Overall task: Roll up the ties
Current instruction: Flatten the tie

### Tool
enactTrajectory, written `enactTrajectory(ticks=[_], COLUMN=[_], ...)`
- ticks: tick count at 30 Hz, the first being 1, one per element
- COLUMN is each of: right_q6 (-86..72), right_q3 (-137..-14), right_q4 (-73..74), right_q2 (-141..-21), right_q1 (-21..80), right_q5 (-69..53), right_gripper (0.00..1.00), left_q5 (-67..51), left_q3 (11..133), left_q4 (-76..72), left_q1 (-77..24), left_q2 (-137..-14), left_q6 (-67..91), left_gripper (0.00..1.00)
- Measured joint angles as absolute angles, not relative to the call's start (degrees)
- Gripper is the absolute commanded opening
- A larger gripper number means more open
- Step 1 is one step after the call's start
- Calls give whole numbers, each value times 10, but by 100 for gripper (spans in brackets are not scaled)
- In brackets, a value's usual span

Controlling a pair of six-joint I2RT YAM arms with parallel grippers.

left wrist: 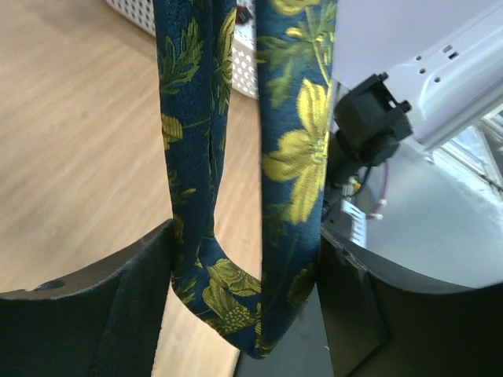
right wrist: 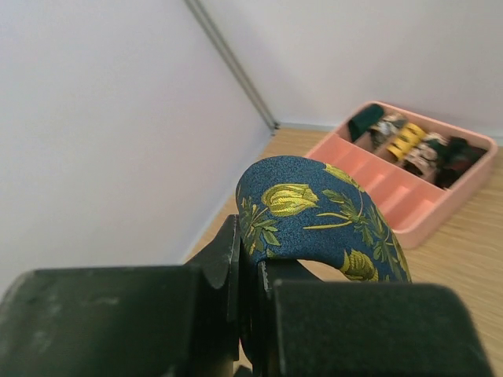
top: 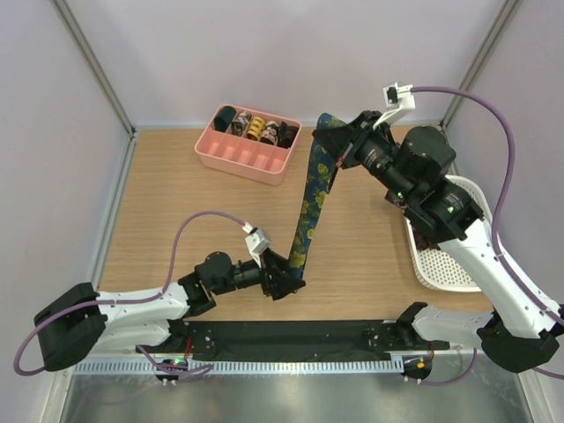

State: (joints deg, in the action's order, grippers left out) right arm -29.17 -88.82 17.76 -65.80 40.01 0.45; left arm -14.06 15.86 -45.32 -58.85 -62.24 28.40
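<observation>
**DESK:** What step is this?

**PHOTOGRAPHER:** The navy tie (top: 313, 198) with yellow-green print hangs stretched in the air, from upper centre of the frame to lower centre, above the tabletop (top: 176, 194). As I read it, it is being set up for rolling. The lower end is doubled over and no coil is made yet.

**DESK:** Who holds it?

**PHOTOGRAPHER:** The right tool (top: 339, 145), upper centre, is clamped on the top end. Its wrist view shows fabric arching out of tight jaws. The left tool (top: 286, 280), lower centre, stands wide around the folded loop. The fabric brushes both fingers (left wrist: 102, 314), but the loop is not pressed flat.

**DESK:** And next?

**PHOTOGRAPHER:** My guess is that the left tool must pinch that fold, catching both strands. It would then turn the fold over on itself, with the right holding the length taut. If it misses one strand, the fold may slip out.

**DESK:** The arms?

**PHOTOGRAPHER:** The left arm lies low along the bottom left, its forearm reaching toward centre. The right arm rises from the lower right, bends above the white basket (top: 441, 264) and stretches to upper centre. Finished coils (top: 256, 128) sit in the pink tray (top: 231, 157) at upper left, well apart from the action.
</observation>
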Motion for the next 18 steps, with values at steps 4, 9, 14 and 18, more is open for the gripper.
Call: enactTrajectory(ticks=[4, 9, 14, 18], right_q6=[-265, -225, -212, -213], right_q3=[-813, -736, -658, -670], right_q4=[151, 139, 134, 219], right_q2=[-653, -675, -707, -745], right_q1=[400, 385, 326, 285], right_q5=[78, 159, 198, 252], right_gripper=[6, 4, 2, 1], left_q5=[-141, -135, -124, -117], left_q3=[155, 197, 198, 198], left_q4=[-360, -193, -83, -15], left_q1=[-589, -589, -589, -589], left_q2=[-565, -519, -431, -384], left_q6=[325, 364, 420, 471], left_gripper=[50, 49, 52, 55])
